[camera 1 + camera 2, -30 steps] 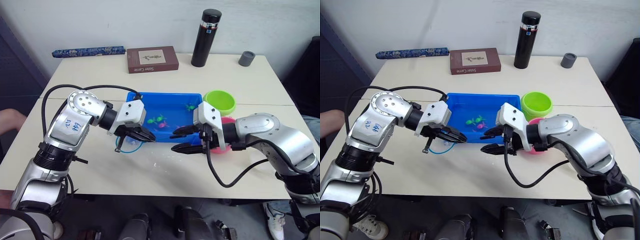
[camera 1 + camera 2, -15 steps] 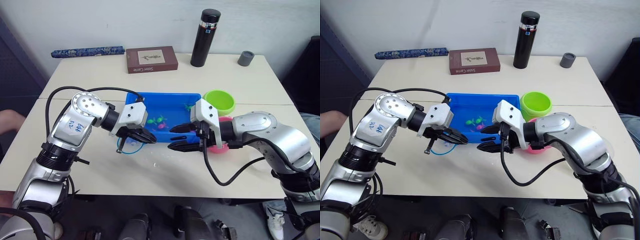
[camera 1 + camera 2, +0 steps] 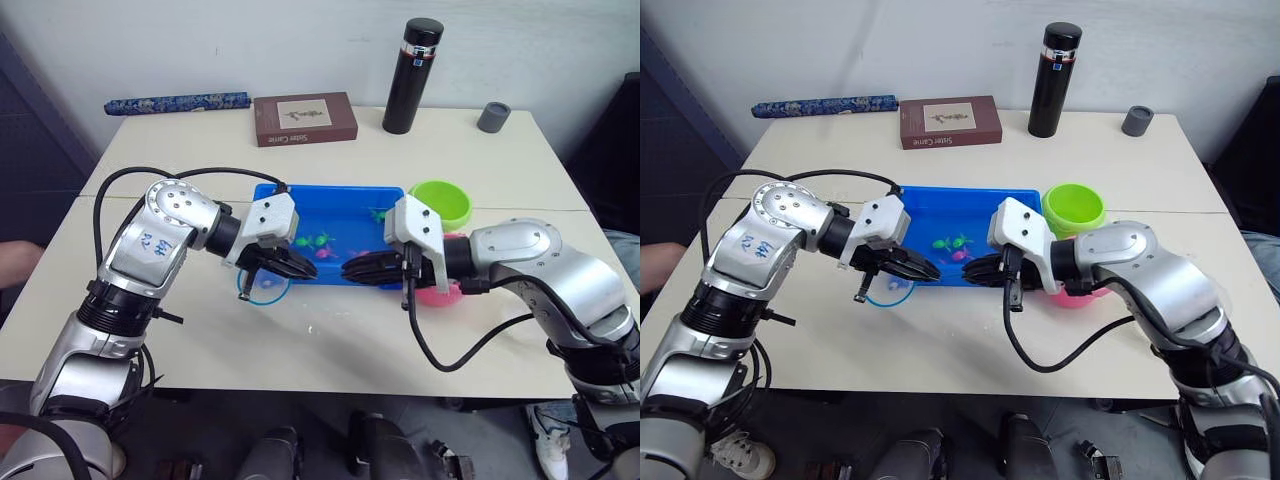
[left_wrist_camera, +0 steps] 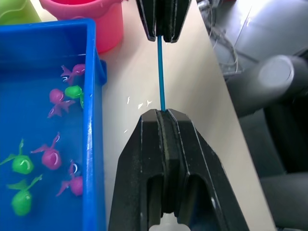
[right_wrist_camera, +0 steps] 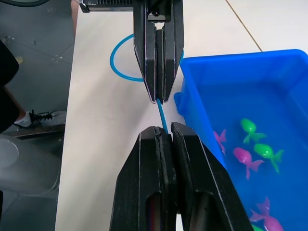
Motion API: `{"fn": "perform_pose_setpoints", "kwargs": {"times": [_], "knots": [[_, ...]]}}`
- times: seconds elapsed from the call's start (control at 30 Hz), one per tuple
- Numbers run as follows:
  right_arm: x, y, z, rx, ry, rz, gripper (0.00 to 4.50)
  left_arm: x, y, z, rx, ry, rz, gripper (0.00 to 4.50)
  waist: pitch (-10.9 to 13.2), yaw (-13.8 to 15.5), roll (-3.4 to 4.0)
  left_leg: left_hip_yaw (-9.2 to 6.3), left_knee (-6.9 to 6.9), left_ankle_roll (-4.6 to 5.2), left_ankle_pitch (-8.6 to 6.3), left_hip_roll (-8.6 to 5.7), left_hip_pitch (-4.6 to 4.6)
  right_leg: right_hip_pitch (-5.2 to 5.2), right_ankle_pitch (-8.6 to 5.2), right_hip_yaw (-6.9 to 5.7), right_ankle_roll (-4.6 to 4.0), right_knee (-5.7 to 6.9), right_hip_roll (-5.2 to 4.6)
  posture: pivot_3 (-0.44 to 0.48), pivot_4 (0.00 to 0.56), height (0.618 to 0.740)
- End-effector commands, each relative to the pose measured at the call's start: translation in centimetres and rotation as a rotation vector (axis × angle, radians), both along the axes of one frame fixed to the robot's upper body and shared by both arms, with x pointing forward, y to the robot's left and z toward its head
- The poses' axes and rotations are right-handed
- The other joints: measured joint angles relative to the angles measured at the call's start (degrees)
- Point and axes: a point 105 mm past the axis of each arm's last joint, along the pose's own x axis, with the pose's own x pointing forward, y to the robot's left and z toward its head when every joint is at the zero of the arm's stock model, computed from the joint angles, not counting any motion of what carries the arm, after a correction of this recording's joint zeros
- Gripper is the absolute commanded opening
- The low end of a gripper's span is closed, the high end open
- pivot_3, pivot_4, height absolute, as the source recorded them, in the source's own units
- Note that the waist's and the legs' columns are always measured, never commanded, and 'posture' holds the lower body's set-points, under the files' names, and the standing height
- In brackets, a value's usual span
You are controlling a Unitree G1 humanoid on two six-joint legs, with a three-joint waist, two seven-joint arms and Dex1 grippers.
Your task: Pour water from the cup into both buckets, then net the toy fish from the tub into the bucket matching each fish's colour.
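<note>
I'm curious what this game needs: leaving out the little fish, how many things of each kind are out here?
buckets: 2, the green bucket and the pink bucket
blue tub: 1
net: 1
black flask: 1
grey cup: 1
book: 1
blue roll: 1
clear plastic cup: 1
Total: 9

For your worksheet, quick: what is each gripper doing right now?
Left gripper: shut on the net's handle.
Right gripper: shut on the same handle.
</note>
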Motion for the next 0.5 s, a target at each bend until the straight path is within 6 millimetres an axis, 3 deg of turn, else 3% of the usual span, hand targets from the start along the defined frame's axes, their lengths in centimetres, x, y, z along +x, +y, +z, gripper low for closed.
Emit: {"fn": "perform_pose_setpoints", "kwargs": {"times": [0.03,0.17,0.27,0.43,0.5], "knots": [[0.1,-1.8,2.1,-0.045,-0.141,-0.046,0.00,-0.1,0.0,3.9,-0.187,0.015,0.033,1.41,0.00,0.12,0.00,-0.03,0.06,0.00,0.00,0.00,-0.03,0.00,0.00,-0.03,0.00,0.00,-0.01,0.000,0.150,0.740],[1.0,-5.3,3.5,-0.164,-0.252,-0.129,0.00,-0.1,0.2,4.9,-0.321,-0.035,0.104,3.08,0.03,0.07,0.05,-0.03,0.08,0.01,-0.01,-0.03,-0.03,0.01,0.00,-0.02,0.01,-0.02,-0.03,0.000,0.150,0.740],[2.5,-7.9,3.8,-0.357,-0.392,-0.153,0.00,-0.7,0.7,3.7,-0.365,-0.006,0.155,4.48,0.02,-0.17,0.06,-0.03,0.08,-0.01,-0.02,0.00,0.00,0.03,0.00,-0.02,0.01,-0.02,-0.01,0.000,0.150,0.740],[5.0,-10.0,4.8,-0.473,-0.534,-0.202,0.00,-0.7,1.7,0.9,-0.316,0.029,0.244,4.48,0.03,-0.68,0.07,0.14,0.07,-0.07,-0.01,0.02,0.10,-0.03,0.00,0.18,0.00,-0.06,0.04,0.000,0.150,0.740],[6.0,-11.0,4.0,-0.639,-0.643,-0.139,0.00,-0.3,2.4,-1.0,-0.269,0.022,0.303,4.48,0.04,-0.71,0.09,0.16,0.06,-0.09,-0.01,0.03,0.13,-0.04,0.00,0.21,0.00,-0.04,0.05,0.000,0.150,0.740]]}}
